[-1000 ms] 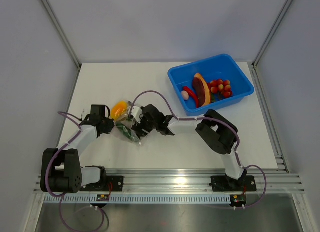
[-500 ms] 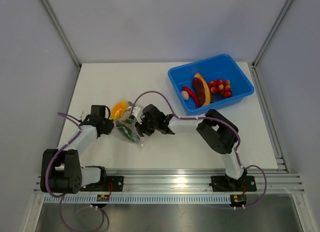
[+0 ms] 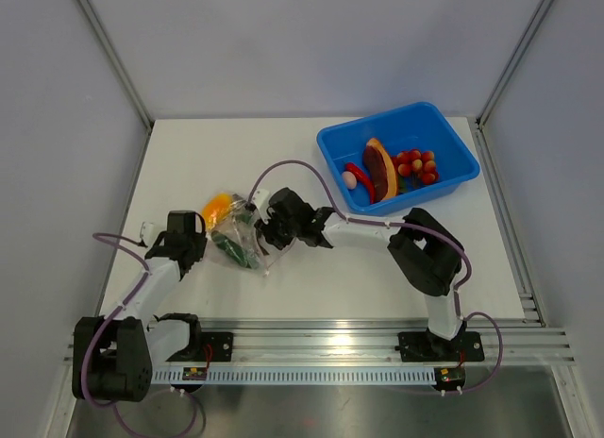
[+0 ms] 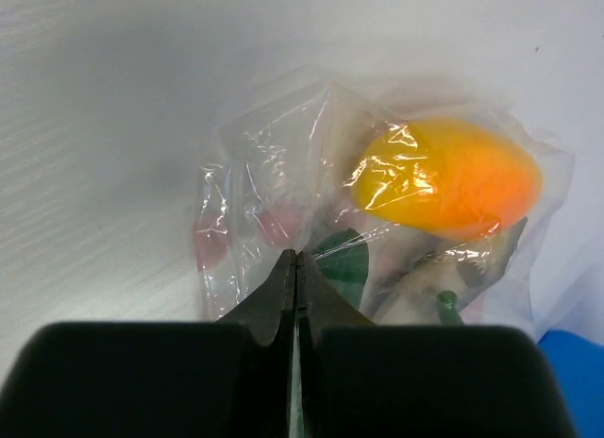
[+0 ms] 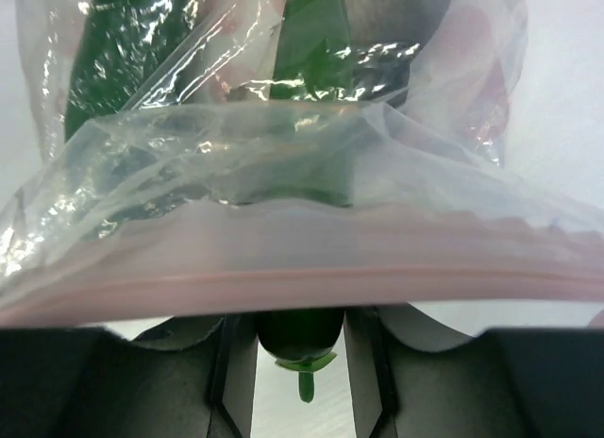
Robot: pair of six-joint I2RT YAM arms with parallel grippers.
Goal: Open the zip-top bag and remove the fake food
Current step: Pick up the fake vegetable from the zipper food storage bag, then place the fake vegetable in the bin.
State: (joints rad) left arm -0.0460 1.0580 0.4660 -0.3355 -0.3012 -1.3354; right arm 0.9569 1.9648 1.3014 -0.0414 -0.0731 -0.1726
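The zip-top bag [image 3: 242, 242] lies on the tabletop [image 3: 330, 287] between the left gripper [image 4: 297, 268], pressed together at its edge, and the right gripper [image 5: 299, 321], pinching green fake food [image 5: 298, 338] at its zip strip.

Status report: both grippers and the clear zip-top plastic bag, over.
Left gripper shut on clear zip-top plastic bag's film. Right gripper shut on dark green toy vegetable at bag mouth. Yellow-orange toy fruit inside bag. Nothing blocking.

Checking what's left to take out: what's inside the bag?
A yellow fruit and green pieces show through the bag. Crinkled plastic blurs a reddish shape; anything underneath them is hidden.
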